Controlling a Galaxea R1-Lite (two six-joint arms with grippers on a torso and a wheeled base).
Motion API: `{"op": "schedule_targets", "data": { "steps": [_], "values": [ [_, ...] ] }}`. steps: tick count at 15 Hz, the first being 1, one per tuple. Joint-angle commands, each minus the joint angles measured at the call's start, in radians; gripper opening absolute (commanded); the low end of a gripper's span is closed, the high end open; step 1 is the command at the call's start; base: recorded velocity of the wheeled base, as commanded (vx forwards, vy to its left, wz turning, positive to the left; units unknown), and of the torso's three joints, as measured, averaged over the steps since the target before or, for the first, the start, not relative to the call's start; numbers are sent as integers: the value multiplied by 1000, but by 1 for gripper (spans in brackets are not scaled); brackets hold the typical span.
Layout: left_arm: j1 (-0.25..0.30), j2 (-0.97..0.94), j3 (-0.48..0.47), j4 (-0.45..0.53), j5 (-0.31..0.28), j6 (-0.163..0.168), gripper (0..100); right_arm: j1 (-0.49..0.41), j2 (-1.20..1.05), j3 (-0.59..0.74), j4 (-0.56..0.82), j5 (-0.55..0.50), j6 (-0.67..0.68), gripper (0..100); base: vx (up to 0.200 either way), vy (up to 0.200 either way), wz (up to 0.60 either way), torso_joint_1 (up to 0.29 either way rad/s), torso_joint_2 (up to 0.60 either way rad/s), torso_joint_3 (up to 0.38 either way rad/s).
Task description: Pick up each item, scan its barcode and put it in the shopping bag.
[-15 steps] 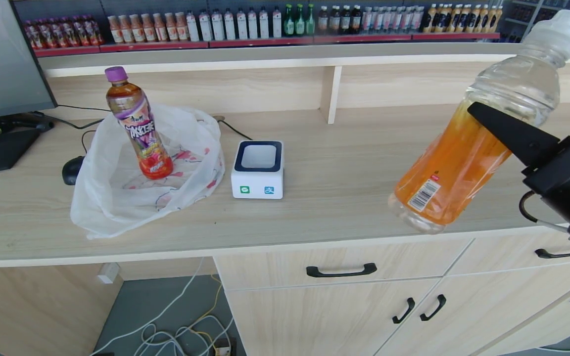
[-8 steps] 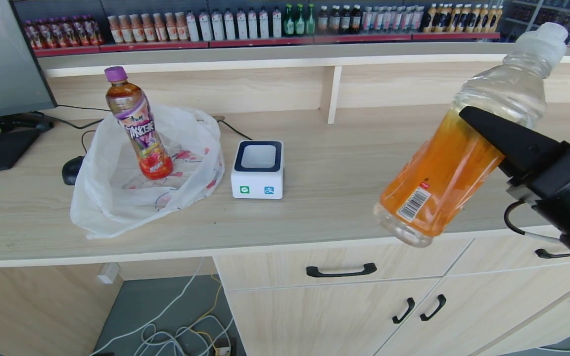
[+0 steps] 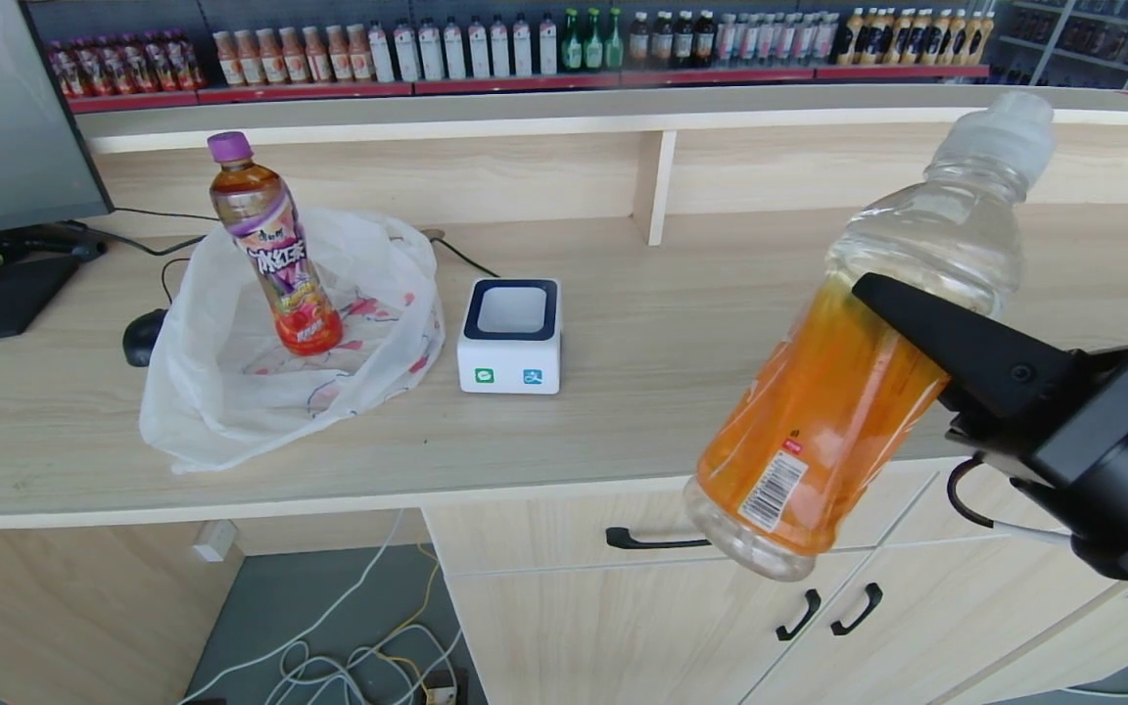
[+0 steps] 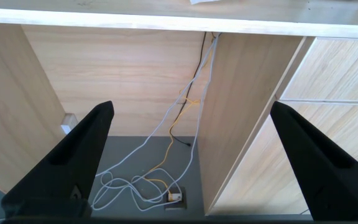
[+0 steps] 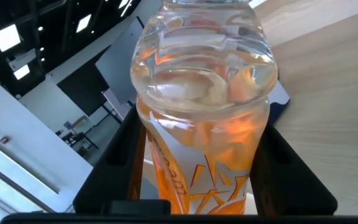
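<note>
1. Head view: the right gripper (image 3: 892,318) pinches the tilted orange drink bottle (image 3: 819,411) at mid-body, in the air, well right of the scanner (image 3: 511,336).
2. It is probably fairly heavy, with smooth, slightly squashy plastic; a firm waist grip suits it.

A pale wood worktop (image 3: 681,333) spans the middle of the frame, with a raised ledge (image 3: 721,98) behind it. Red-edged shelves (image 3: 329,90) of bottled drinks (image 3: 486,47) line the top. Cabinet fronts (image 3: 564,627) with black handles (image 3: 642,539) sit at lower right, grey floor (image 3: 260,607) with cables (image 3: 329,676) at lower left.
</note>
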Motion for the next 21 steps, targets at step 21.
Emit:
{"op": "schedule_targets", "data": {
  "steps": [21],
  "values": [
    [0,0,0,0,0,0,100,-8,16,-5,6,-18,-143,0,0,0,0,0,0,0]
  ]
}}
